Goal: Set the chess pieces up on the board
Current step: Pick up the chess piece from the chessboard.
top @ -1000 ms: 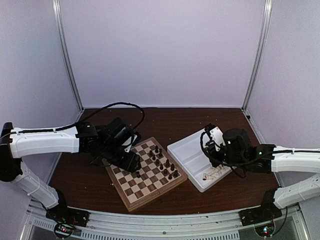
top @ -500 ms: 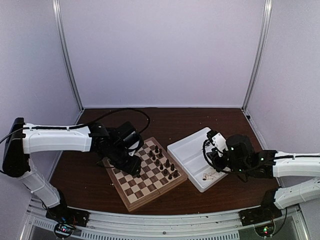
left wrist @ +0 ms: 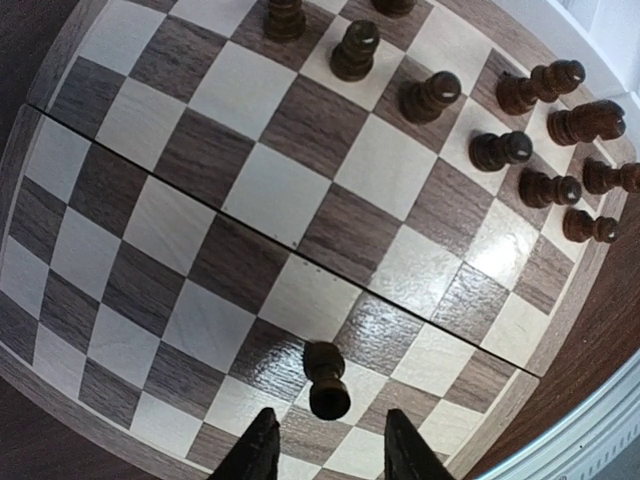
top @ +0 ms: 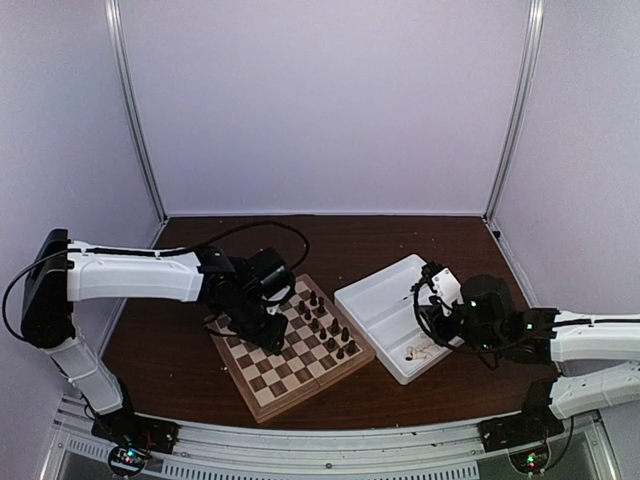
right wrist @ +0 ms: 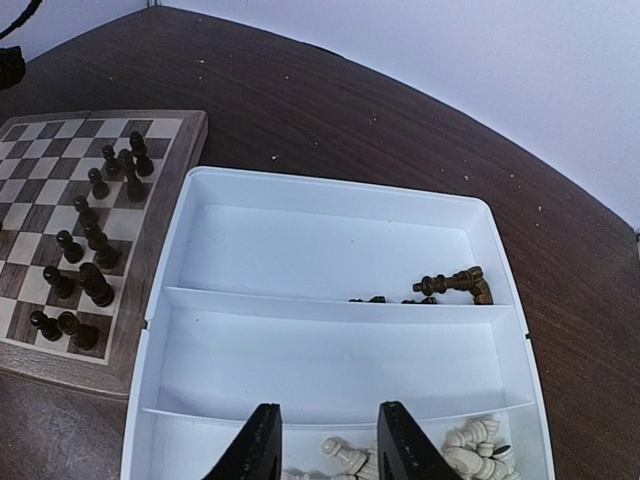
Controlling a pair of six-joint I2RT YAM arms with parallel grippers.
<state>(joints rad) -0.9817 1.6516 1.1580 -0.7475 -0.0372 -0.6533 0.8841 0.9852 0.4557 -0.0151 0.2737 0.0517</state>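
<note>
The board [left wrist: 200, 150] lies under my left gripper [left wrist: 330, 450], whose jaws stand apart and hold nothing. One dark pawn [left wrist: 327, 378] stands alone on the board just ahead of the fingertips, touching neither. Several more dark chess pieces [left wrist: 500, 150] stand in two rows along the board's far right side [top: 325, 325]. My right gripper [right wrist: 330, 445] hangs open over the white tray [right wrist: 330, 190]. It is above the tray's near compartment, where cream pieces [right wrist: 470, 445] lie. A few dark pieces [right wrist: 455, 283] lie in the far compartment.
The tray [top: 385, 310] sits right of the board [top: 290, 370] on the dark brown table [top: 340, 240], and its middle compartment is bare. Lilac walls with metal posts [top: 135, 120] enclose the table on three sides.
My left arm has come down lower over the board and its jaws have narrowed. My right arm has drawn back toward the right, its gripper staying above the tray.
</note>
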